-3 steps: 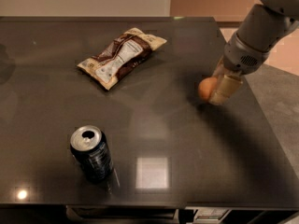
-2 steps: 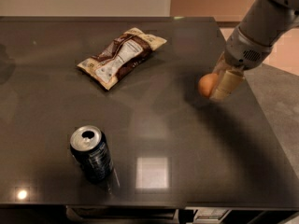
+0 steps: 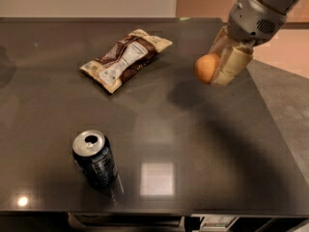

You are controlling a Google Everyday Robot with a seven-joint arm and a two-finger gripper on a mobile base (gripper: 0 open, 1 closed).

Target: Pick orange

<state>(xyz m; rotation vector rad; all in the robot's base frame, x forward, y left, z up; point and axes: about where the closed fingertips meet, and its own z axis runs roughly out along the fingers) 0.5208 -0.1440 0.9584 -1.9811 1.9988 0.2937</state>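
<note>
Now raised off the dark glossy rectangular table (image 3: 203,144), the beige two-finger gripper (image 3: 219,72) hangs above its far right side, pinching the small round matte orange (image 3: 204,67). A shadow underneath suggests the pick is essentially complete.

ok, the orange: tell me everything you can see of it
The orange is small, round and matte, plain in colour, with no marks or stem showing. It sits between the beige fingers of the gripper, which is shut on it over the far right part of the table. One finger hides its right side. It looks lifted clear of the dark tabletop, since its shadow lies apart, below and to the left. Nothing but the gripper touches it.
</note>
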